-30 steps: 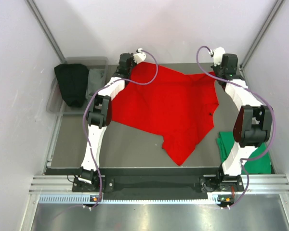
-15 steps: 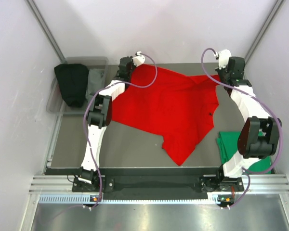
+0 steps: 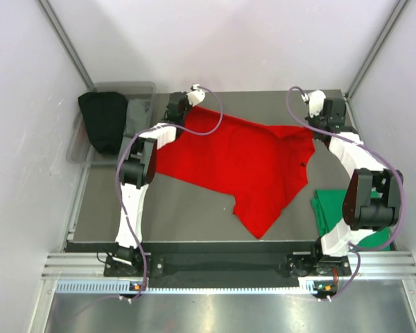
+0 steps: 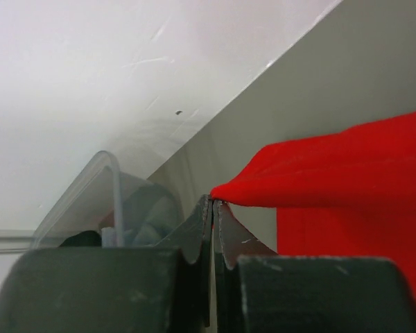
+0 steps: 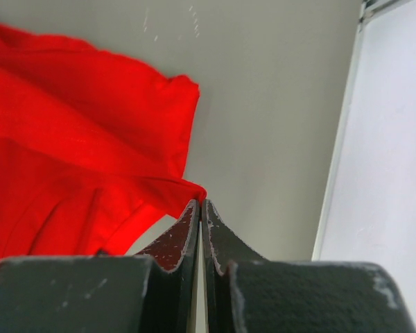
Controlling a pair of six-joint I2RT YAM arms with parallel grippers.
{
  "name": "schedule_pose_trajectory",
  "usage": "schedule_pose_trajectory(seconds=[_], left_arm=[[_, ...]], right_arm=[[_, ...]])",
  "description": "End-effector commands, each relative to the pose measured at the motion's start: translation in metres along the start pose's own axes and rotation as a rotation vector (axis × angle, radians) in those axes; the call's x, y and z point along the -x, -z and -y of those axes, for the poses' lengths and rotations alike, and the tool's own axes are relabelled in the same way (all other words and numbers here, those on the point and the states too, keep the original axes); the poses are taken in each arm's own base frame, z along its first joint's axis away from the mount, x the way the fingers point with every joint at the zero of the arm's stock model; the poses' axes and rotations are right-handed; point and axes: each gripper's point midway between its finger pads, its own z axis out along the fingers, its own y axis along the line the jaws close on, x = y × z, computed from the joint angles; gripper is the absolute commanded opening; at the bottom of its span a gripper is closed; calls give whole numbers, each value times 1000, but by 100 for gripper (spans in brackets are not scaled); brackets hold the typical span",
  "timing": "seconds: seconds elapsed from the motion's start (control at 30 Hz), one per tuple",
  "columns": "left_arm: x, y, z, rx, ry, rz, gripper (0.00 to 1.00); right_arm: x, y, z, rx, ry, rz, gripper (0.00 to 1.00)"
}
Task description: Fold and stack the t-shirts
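Top external: your left gripper [image 3: 183,107] and right gripper [image 3: 318,122] reach far, each pinched shut on a far corner of the red t-shirt [image 3: 243,159]. It lies spread on the table [image 3: 180,208]; the green t-shirt [image 3: 329,209] sits by the right base.

Green t-shirt [image 3: 327,210] half behind right arm [image 3: 366,198]

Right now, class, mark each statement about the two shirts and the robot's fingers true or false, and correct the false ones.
1. The left fingers are shut on an edge of the red t-shirt. True.
2. The right fingers hang open. False: they pinch the red t-shirt too.
3. The green t-shirt lies on the red one. False: it lies apart, by the right arm's base.
4. Dark cloth sits in the clear bin. True.
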Motion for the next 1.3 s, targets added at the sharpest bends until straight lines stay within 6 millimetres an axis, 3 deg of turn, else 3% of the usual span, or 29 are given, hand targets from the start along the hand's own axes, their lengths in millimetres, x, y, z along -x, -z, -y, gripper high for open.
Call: schedule_pose_trajectory(seconds=[0.0,0.17,0.6,0.9,1.27], left_arm=[[47,24,-66,143,68,113,0],[45,38,-69,135,69,104,0],[2,56,-37,81,46,30,0],[-18,60,-34,109,49,-23,0],[-37,62,-31,89,80,-96,0]], right_arm=[[16,22,12,-23,-25,72,0],[2,28,3,-2,-28,50,0],[-39,30,-47,165,-79,-19,0],[-43,29,-57,203,-102,-27,0],[-37,43,-65,246,-118,-13,0]])
